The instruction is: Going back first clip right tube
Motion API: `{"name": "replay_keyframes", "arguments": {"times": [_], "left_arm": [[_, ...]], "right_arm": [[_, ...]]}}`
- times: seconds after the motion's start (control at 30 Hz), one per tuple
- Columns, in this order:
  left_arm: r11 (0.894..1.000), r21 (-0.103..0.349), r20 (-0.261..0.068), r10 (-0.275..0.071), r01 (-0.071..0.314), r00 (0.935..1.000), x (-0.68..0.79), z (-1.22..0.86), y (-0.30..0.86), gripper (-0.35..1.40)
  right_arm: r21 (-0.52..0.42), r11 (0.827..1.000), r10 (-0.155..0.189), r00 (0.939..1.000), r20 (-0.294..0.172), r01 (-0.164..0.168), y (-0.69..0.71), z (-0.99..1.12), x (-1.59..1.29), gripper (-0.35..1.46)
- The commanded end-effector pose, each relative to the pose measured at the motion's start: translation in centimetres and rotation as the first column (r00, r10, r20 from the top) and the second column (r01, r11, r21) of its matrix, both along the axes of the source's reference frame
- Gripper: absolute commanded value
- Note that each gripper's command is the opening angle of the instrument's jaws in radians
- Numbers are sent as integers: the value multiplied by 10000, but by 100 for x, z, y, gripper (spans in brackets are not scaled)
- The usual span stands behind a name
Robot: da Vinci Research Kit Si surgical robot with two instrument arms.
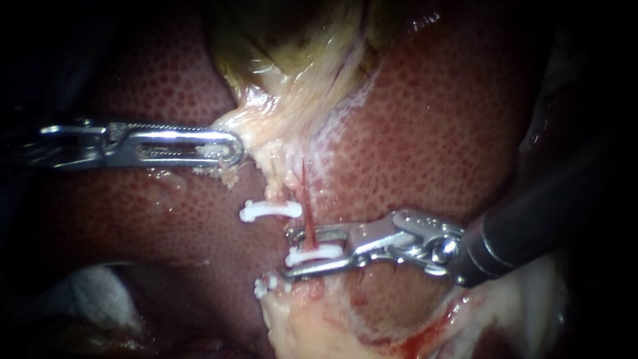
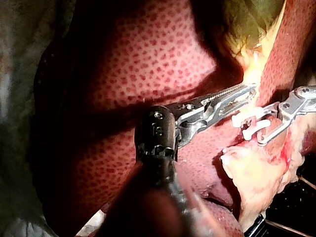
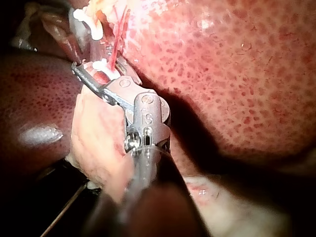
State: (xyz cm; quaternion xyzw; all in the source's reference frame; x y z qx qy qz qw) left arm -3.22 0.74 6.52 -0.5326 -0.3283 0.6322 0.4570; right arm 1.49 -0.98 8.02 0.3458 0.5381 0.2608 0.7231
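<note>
Endoscope view: left instrument (image 1: 236,147), clamped on pale tissue (image 1: 266,119), likely holds tension; right instrument (image 1: 288,253), jaws apart, straddles a white clip (image 1: 319,252) on the red tube (image 1: 307,213).

Location: a surgical practice bench. Grounds as follows. A mottled dark-red liver (image 1: 432,133) lies exposed, with the yellowish gallbladder (image 1: 299,40) against it. In the right wrist view the specimen's cut, fatty edge ends over a dark table (image 3: 49,202). Two slender metal tools are present: the left instrument (image 1: 232,147), clamped on pale tissue (image 1: 266,126), and the right instrument (image 1: 289,254), jaws apart. A white clip (image 1: 269,211) sits on the tissue between them.
</note>
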Motion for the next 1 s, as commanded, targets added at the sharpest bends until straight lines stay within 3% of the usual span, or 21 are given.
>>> {"name": "replay_keyframes", "arguments": {"times": [0.03,0.17,0.27,0.4,0.47,0.7,0.83,1.0], "left_arm": [[10000,0,3,3,-3,10000,0,0,0,-35],[10000,0,4,4,-4,10000,0,0,0,-35],[10000,0,5,6,-6,10000,1,0,0,-35],[10000,0,5,6,-6,10000,1,0,0,-35],[10000,0,5,5,-5,10000,0,0,0,-35],[10000,-7,0,2,-2,10000,0,1,0,-35],[10000,-19,-6,-1,1,10000,-1,5,0,-35],[10000,-78,-50,-38,38,10000,-10,20,0,-35]], "right_arm": [[6,10000,8,10000,4,-8,2,2,-4,49],[-250,9996,-115,9999,-99,112,4,0,-22,49],[-722,9970,-310,9991,-281,289,10,-14,-43,49],[-1475,9880,-549,9971,-527,466,29,-42,-72,49],[-1836,9823,-485,9972,-562,374,41,-59,-84,49],[-2804,9593,-406,9989,-227,326,70,-109,-105,49],[-2987,9538,-394,9990,-217,312,75,-124,-111,49],[-3055,9510,-537,9985,-96,482,71,-127,-113,49]]}}
